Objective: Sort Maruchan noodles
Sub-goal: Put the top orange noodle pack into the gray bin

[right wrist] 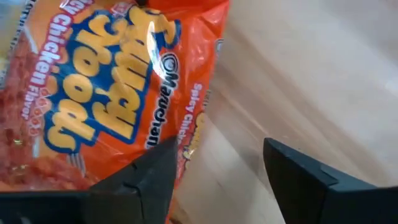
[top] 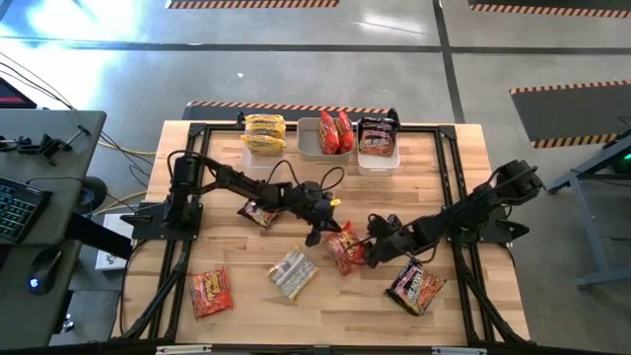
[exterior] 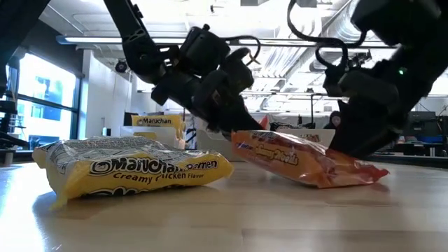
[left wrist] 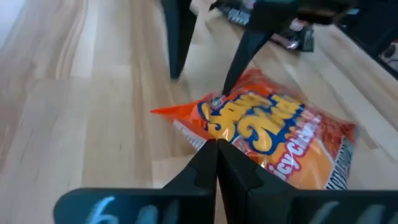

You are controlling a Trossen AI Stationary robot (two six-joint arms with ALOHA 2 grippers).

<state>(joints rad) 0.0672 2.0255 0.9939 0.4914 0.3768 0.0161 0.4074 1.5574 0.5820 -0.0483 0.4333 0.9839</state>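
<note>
An orange Maruchan packet (top: 345, 247) lies mid-table between both grippers. My left gripper (top: 315, 235) is shut at its left-hand edge. My right gripper (right wrist: 217, 168) is open at its right-hand edge, one finger over the wrapper and the other over bare wood. A yellow packet (top: 293, 273), a second orange packet (top: 210, 293) and a dark packet (top: 415, 286) lie flat nearer the near edge. Another dark packet (top: 258, 212) lies under the left arm. My left gripper (left wrist: 217, 146) pinches the orange packet's edge (left wrist: 214, 132) between its two shut fingers, slanting down from the table's left. In the low view that end (exterior: 245, 138) is raised off the wood and the packet tilts, its other end (exterior: 371, 173) on the table. Of my right gripper, I cannot tell whether its finger (right wrist: 149, 177) touches the wrapper.
Three tubs stand along the far edge, holding yellow packets (top: 264, 135), red-orange packets (top: 335, 133) and dark packets (top: 378, 138). Black rails (top: 449, 177) frame the tabletop. Bare wood shows between the tubs and the arms. A desk with a keyboard (top: 20, 207) stands left of the table.
</note>
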